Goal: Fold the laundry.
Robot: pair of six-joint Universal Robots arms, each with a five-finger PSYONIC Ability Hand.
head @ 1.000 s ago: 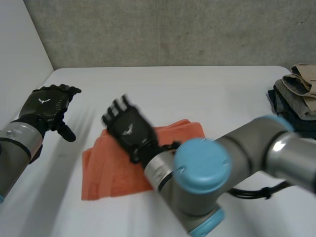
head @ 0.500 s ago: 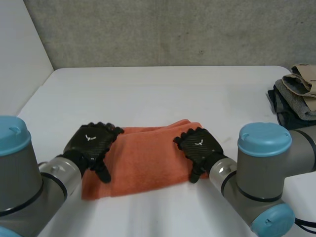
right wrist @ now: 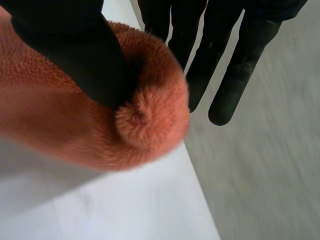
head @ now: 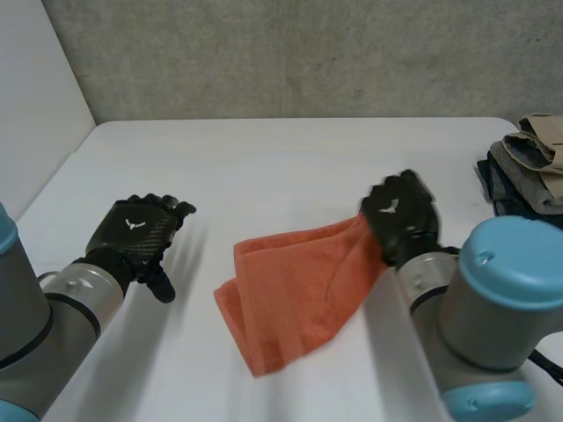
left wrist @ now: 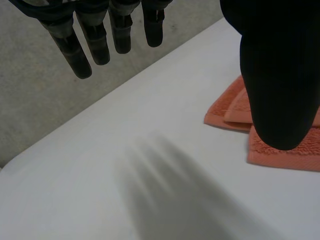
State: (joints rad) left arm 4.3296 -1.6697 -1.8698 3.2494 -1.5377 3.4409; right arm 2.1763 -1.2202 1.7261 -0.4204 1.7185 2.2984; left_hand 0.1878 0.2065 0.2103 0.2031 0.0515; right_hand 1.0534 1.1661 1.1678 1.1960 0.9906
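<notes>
A folded orange towel [head: 286, 294] lies askew in the middle of the white table [head: 290, 167]. My right hand [head: 400, 220] is shut on the towel's right end and holds that end raised off the table. In the right wrist view the thumb [right wrist: 75, 55] presses a bunched fold of the towel [right wrist: 145, 120] against the fingers. My left hand [head: 136, 236] hovers over bare table left of the towel, apart from it, with fingers straight. In the left wrist view its fingers [left wrist: 70, 45] are spread and the towel's layered edge [left wrist: 227, 110] lies beside the thumb.
A stack of folded grey, tan and dark clothes [head: 528, 163] sits at the table's right edge. A grey wall [head: 290, 53] runs behind the table and a white panel [head: 35, 88] stands at its left.
My right hand has shut on the towel's right end and pulled it up and to the right. The left hand has come off the towel and moved left. The towel has shifted and turned.
</notes>
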